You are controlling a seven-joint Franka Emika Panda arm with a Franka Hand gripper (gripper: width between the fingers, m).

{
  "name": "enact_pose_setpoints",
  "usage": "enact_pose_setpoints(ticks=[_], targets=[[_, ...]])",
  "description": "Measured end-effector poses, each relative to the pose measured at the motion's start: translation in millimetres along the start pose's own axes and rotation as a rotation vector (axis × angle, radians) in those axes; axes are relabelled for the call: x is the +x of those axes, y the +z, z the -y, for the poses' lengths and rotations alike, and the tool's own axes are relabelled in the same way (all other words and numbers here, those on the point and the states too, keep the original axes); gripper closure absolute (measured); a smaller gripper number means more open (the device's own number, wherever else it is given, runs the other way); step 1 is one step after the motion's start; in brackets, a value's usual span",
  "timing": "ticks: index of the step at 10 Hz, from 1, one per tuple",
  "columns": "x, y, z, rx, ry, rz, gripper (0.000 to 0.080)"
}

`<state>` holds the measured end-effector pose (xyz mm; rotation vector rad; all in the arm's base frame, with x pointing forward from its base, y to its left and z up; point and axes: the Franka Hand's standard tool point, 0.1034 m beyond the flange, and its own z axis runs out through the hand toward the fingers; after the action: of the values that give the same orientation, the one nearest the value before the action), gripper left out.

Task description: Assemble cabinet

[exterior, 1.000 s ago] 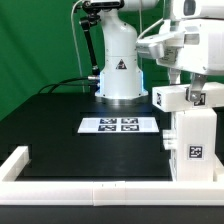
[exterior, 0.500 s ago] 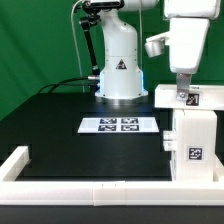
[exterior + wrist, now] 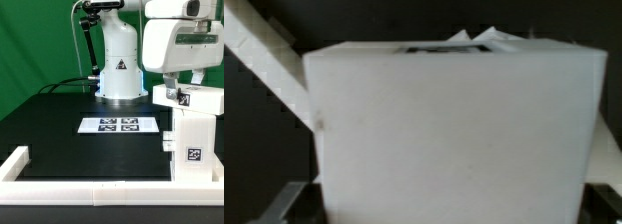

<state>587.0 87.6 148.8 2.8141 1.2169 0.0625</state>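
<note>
The cabinet's large white body stands upright at the exterior view's right, with a marker tag on its front. A smaller white tagged block sits on top of it. My gripper reaches down from above and is shut on this block. In the wrist view the block fills most of the picture. It sits between my dark fingers, which show only at its two lower edges, with my gripper closed around it.
The marker board lies flat on the black table, left of the cabinet body. A long low white rail runs along the front edge and turns back at the left. The arm's white base stands behind.
My hand has turned about its vertical axis above the cabinet body, and the block has turned with it. The hand now stands at a slant to the camera. The cabinet body has stayed in place.
</note>
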Motion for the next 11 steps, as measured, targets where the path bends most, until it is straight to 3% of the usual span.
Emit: enact_pose_setpoints(ticks=[4, 8, 11], targets=[[1.0, -0.2, 1.3, 0.005, 0.217, -0.003, 0.0235], [4.7, 0.3, 7.4, 0.048, 0.617, -0.025, 0.0235], [9.2, -0.5, 12.2, 0.063, 0.898, -0.024, 0.0235]])
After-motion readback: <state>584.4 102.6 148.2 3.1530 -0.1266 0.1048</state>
